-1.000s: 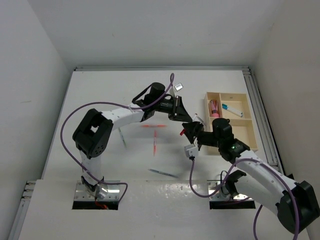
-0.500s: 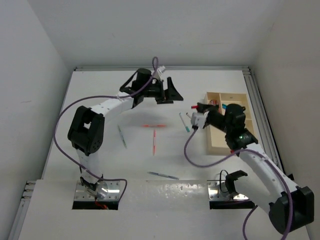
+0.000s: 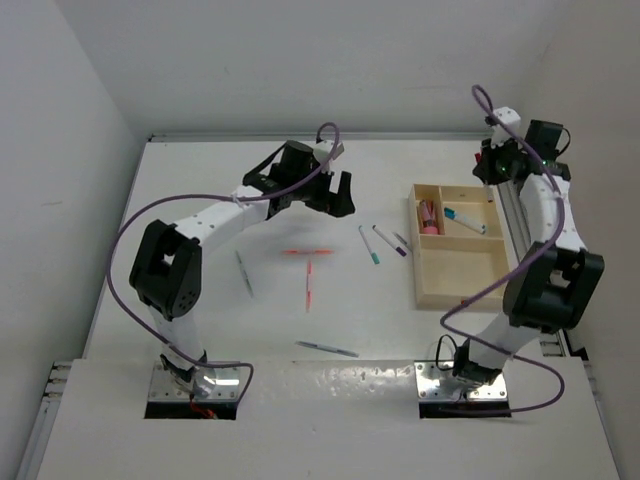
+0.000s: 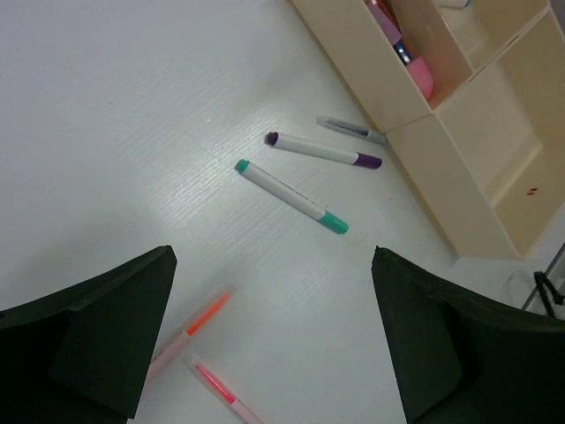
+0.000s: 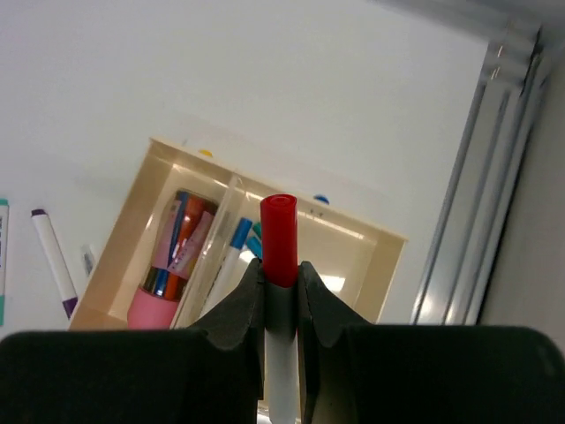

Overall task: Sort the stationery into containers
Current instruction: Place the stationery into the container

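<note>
The right gripper (image 5: 281,279) pinches a white pen with a red cap (image 5: 279,231) above the pale wooden tray (image 5: 371,231). Dropped from here, the pen may bounce out or land in the wrong compartment. The left gripper (image 4: 274,344) hangs spread wide over a teal-capped white marker (image 4: 291,196).

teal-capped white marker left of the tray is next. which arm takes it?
Left. The left gripper is open and hangs near the teal-capped white marker, which lies between its fingers in the wrist view. The right gripper is shut on a red-capped white pen, up by the pale wooden tray's far end.
</note>
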`<state>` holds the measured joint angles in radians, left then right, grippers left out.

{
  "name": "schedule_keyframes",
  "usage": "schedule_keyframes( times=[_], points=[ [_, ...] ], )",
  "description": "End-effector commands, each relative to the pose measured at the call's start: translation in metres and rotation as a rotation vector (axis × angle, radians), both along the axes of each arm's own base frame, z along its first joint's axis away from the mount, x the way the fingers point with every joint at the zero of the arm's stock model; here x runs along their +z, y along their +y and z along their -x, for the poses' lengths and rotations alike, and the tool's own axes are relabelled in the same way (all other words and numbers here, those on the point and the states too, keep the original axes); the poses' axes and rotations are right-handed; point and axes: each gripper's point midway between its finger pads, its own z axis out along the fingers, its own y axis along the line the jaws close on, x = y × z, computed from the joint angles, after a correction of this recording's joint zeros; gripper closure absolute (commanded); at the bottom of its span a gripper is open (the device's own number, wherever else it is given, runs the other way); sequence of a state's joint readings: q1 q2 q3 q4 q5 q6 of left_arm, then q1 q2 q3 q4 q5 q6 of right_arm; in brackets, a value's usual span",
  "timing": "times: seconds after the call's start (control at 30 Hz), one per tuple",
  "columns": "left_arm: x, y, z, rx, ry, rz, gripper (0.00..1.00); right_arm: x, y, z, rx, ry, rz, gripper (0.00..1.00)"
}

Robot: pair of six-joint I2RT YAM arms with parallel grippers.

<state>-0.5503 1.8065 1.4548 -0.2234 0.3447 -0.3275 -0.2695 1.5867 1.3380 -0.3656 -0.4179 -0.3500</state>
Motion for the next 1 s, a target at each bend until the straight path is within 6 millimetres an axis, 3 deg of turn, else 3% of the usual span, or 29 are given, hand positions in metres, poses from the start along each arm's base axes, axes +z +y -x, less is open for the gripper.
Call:
schedule_keyframes(
  times=[0.0, 0.2, 0.53, 0.57, 0.6, 0.67, 0.7, 0.83, 0.97],
  points=[
    [0.025, 0.011, -0.003, -0.025, -0.152, -0.048, 0.00, -0.030, -0.004, 0.020, -0.130, 0.256, -0.244, 1.00],
    [0.016, 0.009, -0.002, -0.051, -0.221, -0.114, 0.00, -0.073, -0.006, 0.005, -0.172, 0.337, -0.303, 1.00],
    [-0.015, 0.009, 0.000, 0.075, -0.144, -0.180, 0.00, -0.133, -0.005, -0.006, -0.257, 0.446, -0.285, 0.99],
    [-0.018, 0.008, -0.001, 0.083, -0.138, -0.187, 0.00, -0.136, -0.006, -0.007, -0.268, 0.454, -0.291, 0.93],
    [-0.023, 0.003, 0.004, 0.078, -0.115, -0.192, 0.00, -0.143, -0.007, -0.006, -0.274, 0.470, -0.291, 0.77],
    [-0.033, -0.005, 0.006, 0.076, -0.080, -0.198, 0.00, -0.145, -0.006, -0.008, -0.287, 0.487, -0.302, 0.65],
    [-0.036, -0.012, 0.009, 0.078, -0.064, -0.189, 0.00, -0.144, -0.006, -0.009, -0.289, 0.488, -0.304, 0.51],
    [-0.058, -0.033, 0.015, 0.082, -0.005, -0.155, 0.00, -0.141, -0.004, -0.008, -0.287, 0.491, -0.305, 0.39],
    [-0.064, -0.055, 0.006, 0.126, 0.019, -0.158, 0.15, -0.123, -0.002, -0.003, -0.312, 0.471, -0.360, 0.37]
  ],
)
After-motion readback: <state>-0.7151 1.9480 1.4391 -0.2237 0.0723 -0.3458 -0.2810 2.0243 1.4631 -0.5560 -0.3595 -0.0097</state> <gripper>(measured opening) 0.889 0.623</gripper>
